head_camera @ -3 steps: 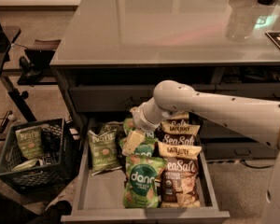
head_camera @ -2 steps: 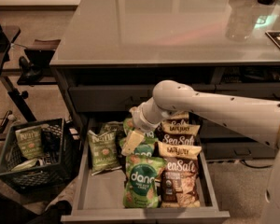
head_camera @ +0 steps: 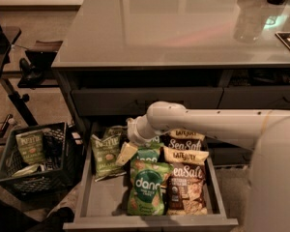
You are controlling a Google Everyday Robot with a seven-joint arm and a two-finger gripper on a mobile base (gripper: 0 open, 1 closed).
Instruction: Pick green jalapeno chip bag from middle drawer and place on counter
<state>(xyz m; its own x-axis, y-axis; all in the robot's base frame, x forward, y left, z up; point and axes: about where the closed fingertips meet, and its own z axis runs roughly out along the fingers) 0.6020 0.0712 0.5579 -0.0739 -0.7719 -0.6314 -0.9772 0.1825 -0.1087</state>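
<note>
The green jalapeno chip bag, olive with white "Kettle" lettering, lies at the back left of the open middle drawer. My gripper reaches down into the drawer from the right and sits at the bag's right edge, touching or just above it. My white arm crosses above the right half of the drawer. The glossy grey counter spans the top of the cabinet above.
Brighter green "dang" bags and brown "Sea Salt" bags fill the drawer's middle and right. A black crate holding another Kettle bag stands on the floor to the left. Shut drawers sit under the counter.
My arm has lowered and the gripper has shifted left, closer to the Kettle bag. The bags have not moved.
</note>
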